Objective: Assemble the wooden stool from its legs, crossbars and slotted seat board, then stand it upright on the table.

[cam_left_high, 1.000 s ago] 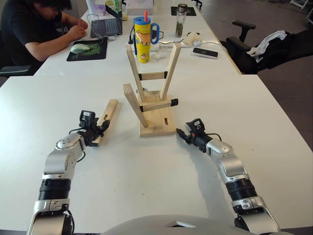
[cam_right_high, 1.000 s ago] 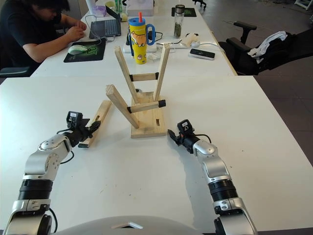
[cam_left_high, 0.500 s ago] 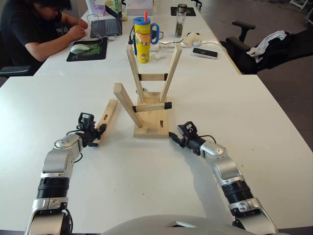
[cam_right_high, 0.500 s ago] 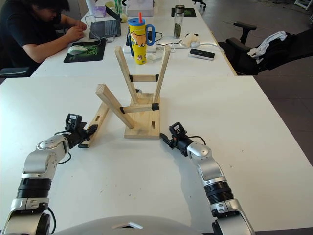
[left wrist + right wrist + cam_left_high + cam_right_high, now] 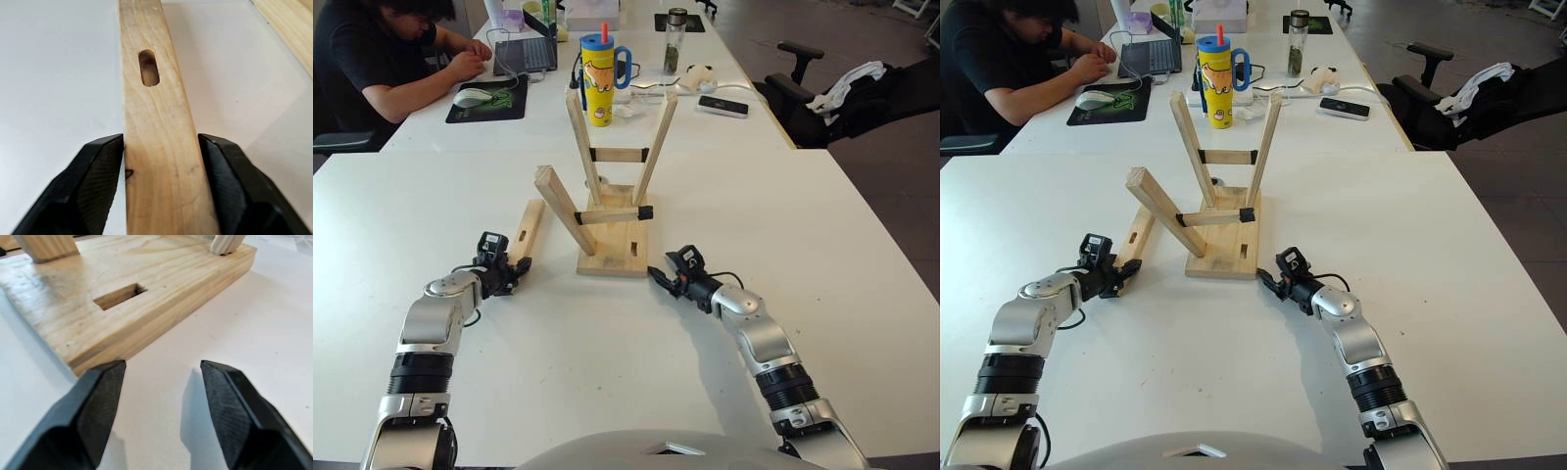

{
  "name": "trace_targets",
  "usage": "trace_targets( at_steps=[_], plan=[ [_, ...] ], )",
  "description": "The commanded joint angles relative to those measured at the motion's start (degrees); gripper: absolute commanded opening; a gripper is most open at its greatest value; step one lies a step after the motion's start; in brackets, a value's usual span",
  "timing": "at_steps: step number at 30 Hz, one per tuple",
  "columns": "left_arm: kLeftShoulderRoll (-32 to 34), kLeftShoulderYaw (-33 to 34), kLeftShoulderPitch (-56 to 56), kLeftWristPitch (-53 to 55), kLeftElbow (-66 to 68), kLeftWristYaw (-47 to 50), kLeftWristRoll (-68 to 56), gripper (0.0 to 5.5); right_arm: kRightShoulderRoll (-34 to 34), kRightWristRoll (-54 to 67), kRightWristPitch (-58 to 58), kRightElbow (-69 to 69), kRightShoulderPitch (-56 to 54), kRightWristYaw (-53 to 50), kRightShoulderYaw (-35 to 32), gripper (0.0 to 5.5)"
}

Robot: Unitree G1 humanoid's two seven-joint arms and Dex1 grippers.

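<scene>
Nudging things together: over the last second the seat [image 5: 612, 257], three legs up, slid left toward the loose leg [image 5: 527, 227] lying on the table [image 5: 803, 225]. Right jaws gaped empty just off its near corner. Left jaws, clamped across the leg, had slipped to its near end. One slot [image 5: 120, 296] open; shorter carry, I reckoned.

Left tool [image 5: 516, 266] clasping leg [image 5: 530, 223], right tool [image 5: 656, 276] spread

Head stereo pair looks fwd & down at the table [image 5: 862, 245], mid-range; L & R eyes share the whole scene, slightly offset. L wrist cam v. close, looking along the leg [image 5: 156, 147]; R wrist cam low, close, facing the seat board [image 5: 186, 274] edge.
</scene>
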Motion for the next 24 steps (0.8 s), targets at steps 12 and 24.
trace_targets(
  at_steps=[12,24],
  plan=[
    [-5.1,11.9,-5.1,-25.0,-1.7,5.3,-2.9,2.02,2.0,6.1,-1.4,4.3,-1.8,-3.3,-10.4,2.84],
    [1.9,17.1,-17.7,-2.7,-29.8,-2.7,-51.4,2.02,-2.1,9.8,-2.4,13.2,-7.7,1.0,-16.9,2.84]
  ],
)
